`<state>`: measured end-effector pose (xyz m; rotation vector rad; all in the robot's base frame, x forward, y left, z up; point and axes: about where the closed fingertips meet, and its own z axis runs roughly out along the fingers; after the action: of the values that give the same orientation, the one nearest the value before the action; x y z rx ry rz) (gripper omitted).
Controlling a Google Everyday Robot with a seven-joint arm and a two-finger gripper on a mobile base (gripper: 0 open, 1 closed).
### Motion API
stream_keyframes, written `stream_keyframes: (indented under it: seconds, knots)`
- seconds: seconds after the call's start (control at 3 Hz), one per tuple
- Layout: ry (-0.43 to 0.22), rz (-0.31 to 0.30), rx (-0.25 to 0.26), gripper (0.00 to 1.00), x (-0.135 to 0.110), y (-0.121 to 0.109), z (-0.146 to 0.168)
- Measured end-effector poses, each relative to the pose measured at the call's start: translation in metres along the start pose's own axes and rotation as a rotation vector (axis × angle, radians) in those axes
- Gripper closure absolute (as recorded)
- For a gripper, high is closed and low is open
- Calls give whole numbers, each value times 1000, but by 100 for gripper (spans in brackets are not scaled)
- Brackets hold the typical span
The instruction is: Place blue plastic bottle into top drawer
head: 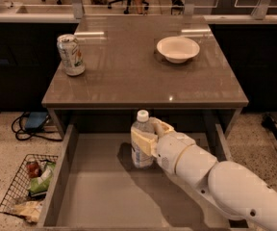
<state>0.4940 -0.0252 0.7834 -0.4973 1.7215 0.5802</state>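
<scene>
Evidently the gripper (147,142) is clenched around the blue plastic bottle (140,125) at mid-label. The bottle is upright, its base near the top drawer (100,191) floor just below. It looks light, thin-walled and probably slick, so that hold suits.

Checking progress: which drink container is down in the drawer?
The blue plastic bottle, gripped upright by the gripper inside the top drawer; the can stands on the tabletop.
</scene>
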Motion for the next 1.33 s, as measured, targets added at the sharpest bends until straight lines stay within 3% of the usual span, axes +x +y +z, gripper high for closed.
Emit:
stream_keyframes:
  seconds: [0.33,1.0,1.33]
  knots:
    - [-5,16,-18,100,10,4,5]
    - [12,54,-161,100,51,35,38]
    - [4,55,-206,100,58,46,42]
